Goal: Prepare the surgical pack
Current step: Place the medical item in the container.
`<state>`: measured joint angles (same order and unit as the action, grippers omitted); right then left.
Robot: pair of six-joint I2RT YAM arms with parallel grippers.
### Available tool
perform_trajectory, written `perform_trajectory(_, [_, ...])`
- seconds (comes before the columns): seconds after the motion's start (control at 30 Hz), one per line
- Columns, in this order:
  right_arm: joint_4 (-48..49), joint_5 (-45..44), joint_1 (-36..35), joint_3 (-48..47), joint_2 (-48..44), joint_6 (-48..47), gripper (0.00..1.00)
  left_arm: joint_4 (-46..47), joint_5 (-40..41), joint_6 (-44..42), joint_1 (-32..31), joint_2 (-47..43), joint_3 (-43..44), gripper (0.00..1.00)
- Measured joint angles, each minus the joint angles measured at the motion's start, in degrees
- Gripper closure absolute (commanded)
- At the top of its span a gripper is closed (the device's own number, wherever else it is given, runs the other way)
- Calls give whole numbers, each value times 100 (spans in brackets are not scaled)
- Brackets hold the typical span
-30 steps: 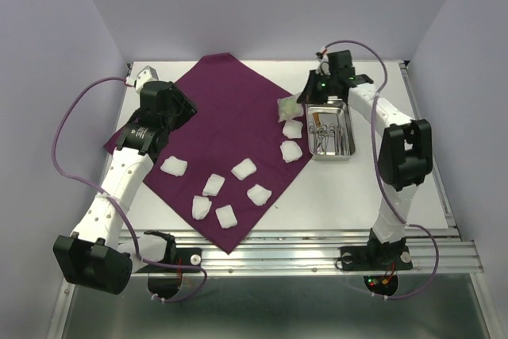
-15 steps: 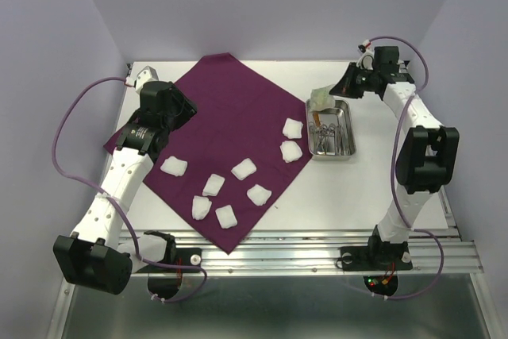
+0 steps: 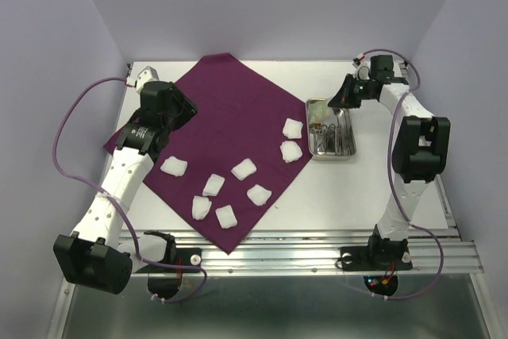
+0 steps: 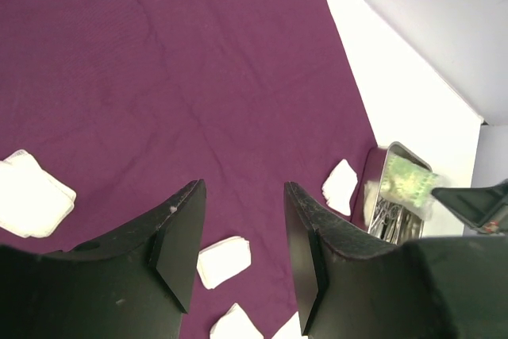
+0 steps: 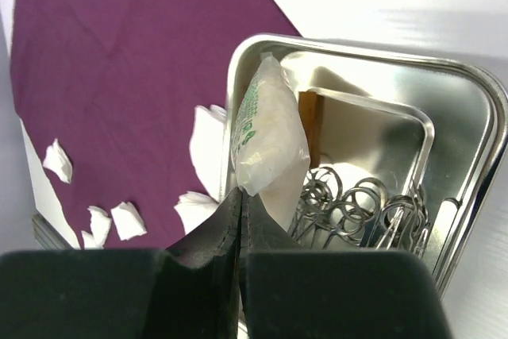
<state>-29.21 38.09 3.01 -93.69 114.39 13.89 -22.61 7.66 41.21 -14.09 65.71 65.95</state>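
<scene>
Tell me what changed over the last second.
The right tool, shut on a clear packet, carried it rightward from the edge of the purple cloth to the far-left corner of the steel tray. The left tool stayed open above the cloth, and the gauze pads did not move.

Bare cloth (image 3: 230, 101) beyond scattered gauze pads (image 3: 244, 168)

Pads (image 3: 244, 168) lie on surgical pack (image 3: 222, 109), tray (image 3: 333, 156) right.
</scene>
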Motion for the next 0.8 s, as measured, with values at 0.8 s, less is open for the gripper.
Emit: perform_trajectory(0.8, [136,-986,0,-90,702,-13,94,-2,-59,26,0,11,0,46])
